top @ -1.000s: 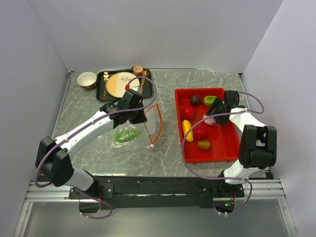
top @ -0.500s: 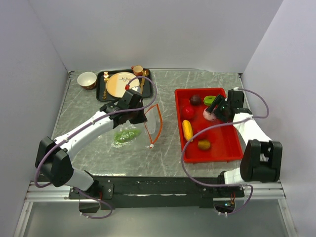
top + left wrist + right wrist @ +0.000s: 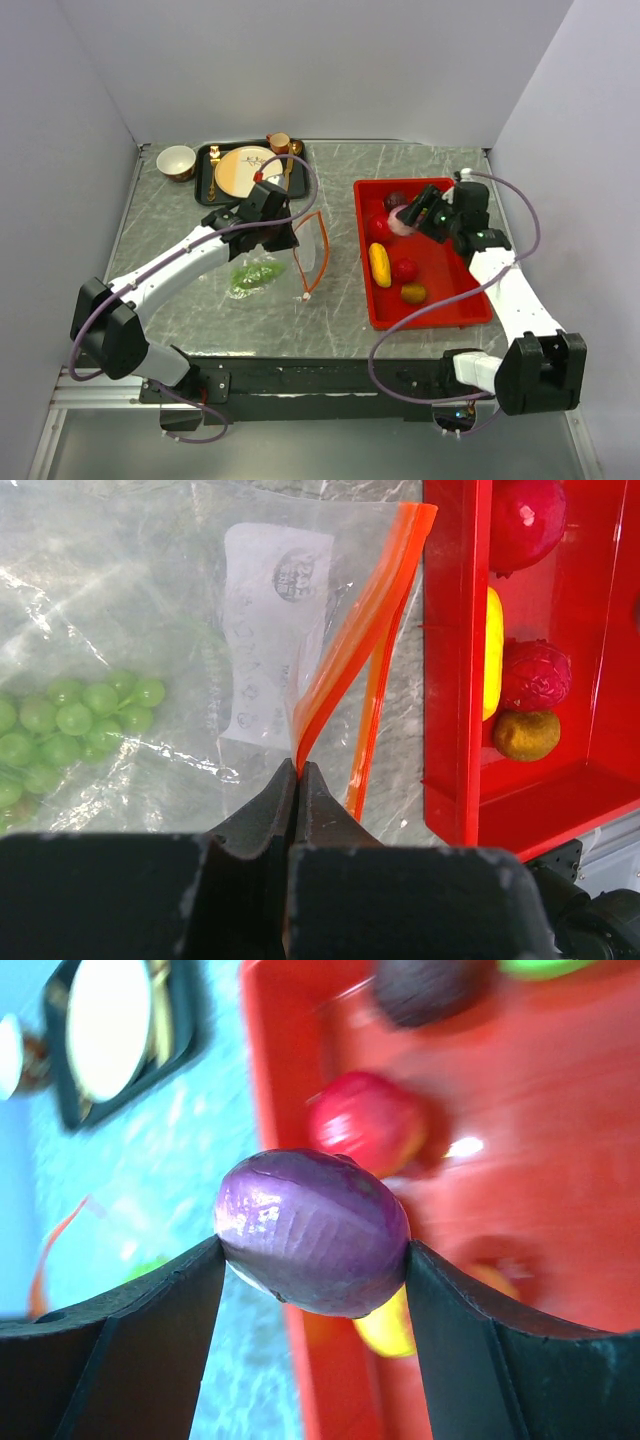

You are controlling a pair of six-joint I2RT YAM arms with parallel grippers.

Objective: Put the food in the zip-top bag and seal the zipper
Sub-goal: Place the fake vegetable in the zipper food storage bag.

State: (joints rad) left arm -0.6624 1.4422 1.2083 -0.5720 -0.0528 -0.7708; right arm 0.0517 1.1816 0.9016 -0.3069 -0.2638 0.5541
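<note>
The clear zip-top bag [image 3: 272,265] lies on the table left of the red tray [image 3: 455,300], with the green grape bunch [image 3: 254,275] inside it. My left gripper [image 3: 291,240] is shut on the bag's orange-red zipper [image 3: 319,245] and holds the mouth edge up; the left wrist view shows the gripper [image 3: 297,771], zipper [image 3: 365,615] and grapes [image 3: 70,720]. My right gripper [image 3: 410,216] is shut on a pink-purple piece [image 3: 402,221] above the tray's far left part; the piece [image 3: 312,1232] is in the middle of the right wrist view. A yellow oblong [image 3: 380,264], red round ones [image 3: 404,270], a brownish-orange piece [image 3: 413,293] and a dark purple piece [image 3: 396,199] lie in the tray.
A black tray [image 3: 206,172] with a cream plate [image 3: 245,170] and a gold spoon stands at the back left, a cream cup [image 3: 176,160] beside it. White walls close in the table on three sides.
My right gripper has moved left and toward the far side of the tray, carrying the pink-purple piece. The left arm and the bag have not moved.
</note>
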